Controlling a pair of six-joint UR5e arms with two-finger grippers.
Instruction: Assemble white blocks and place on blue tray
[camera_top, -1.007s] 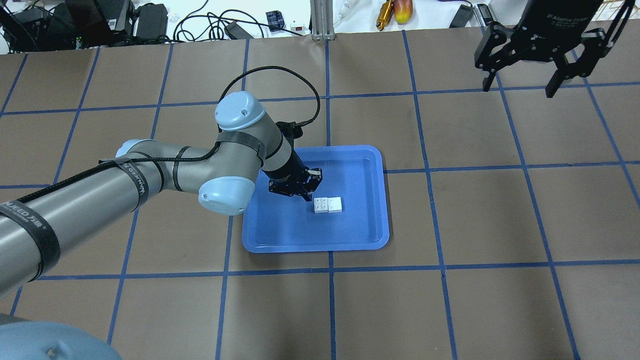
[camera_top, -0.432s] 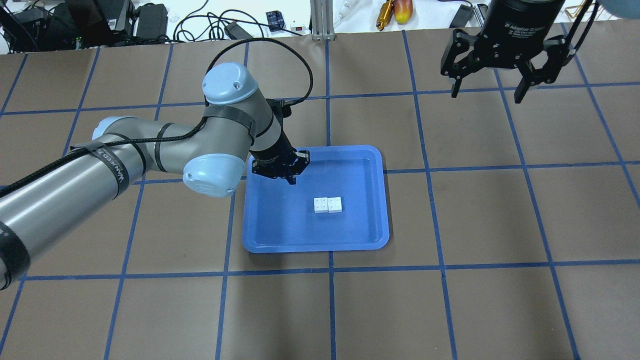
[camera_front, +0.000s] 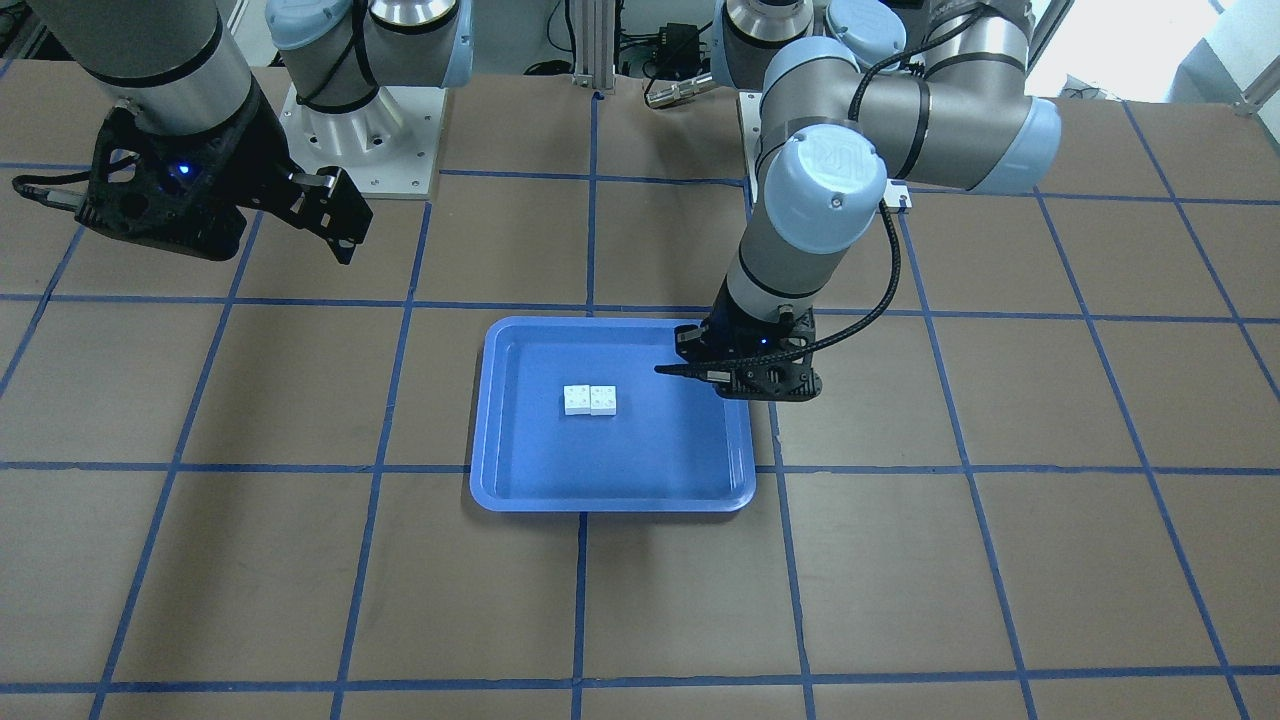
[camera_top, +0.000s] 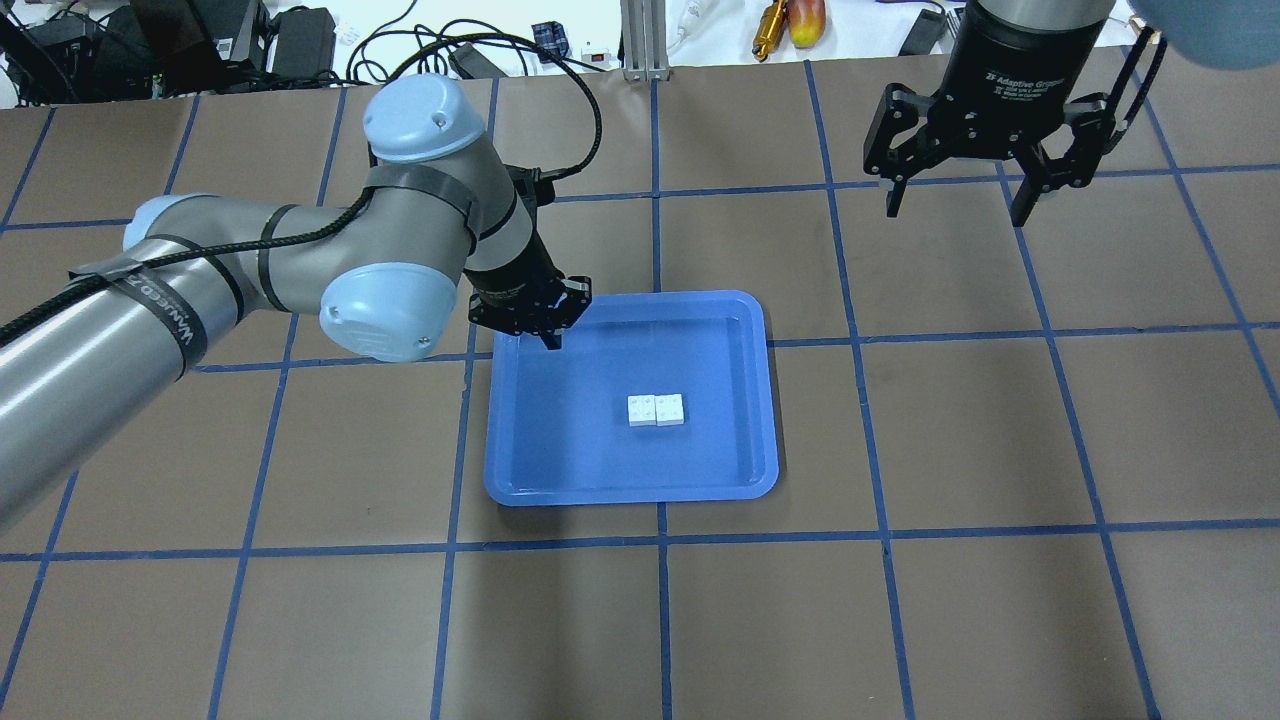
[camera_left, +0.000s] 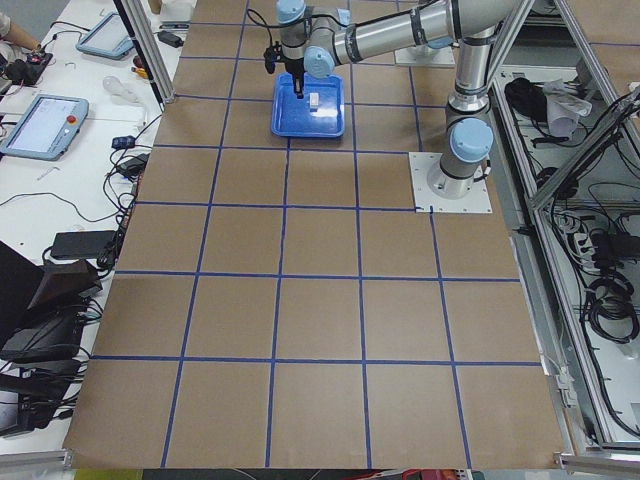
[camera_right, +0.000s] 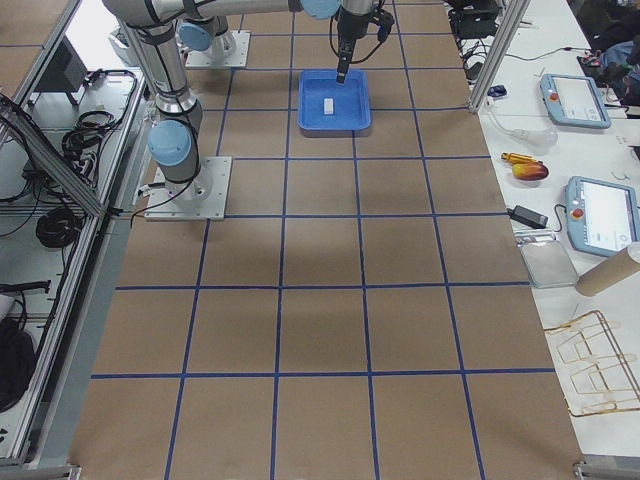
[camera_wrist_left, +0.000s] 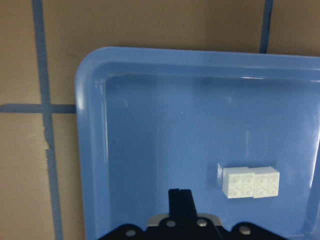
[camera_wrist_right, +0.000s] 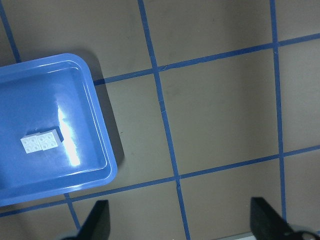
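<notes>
I see the white blocks (camera_top: 656, 410) joined side by side, studs up, lying flat near the middle of the blue tray (camera_top: 520, 470). The tray sits on the desk (camera_top: 1000, 420) well in from its far edge, about midway between the left and right edges in my overhead view. The left tool (camera_top: 548, 335) hangs above the tray's left rim, clear of the blocks, its fingers pressed together with nothing between them. The right tool (camera_top: 955, 213) is raised high over bare desk on the tray's right-edge side, fingers (camera_top: 890, 205) spread wide and empty.
</notes>
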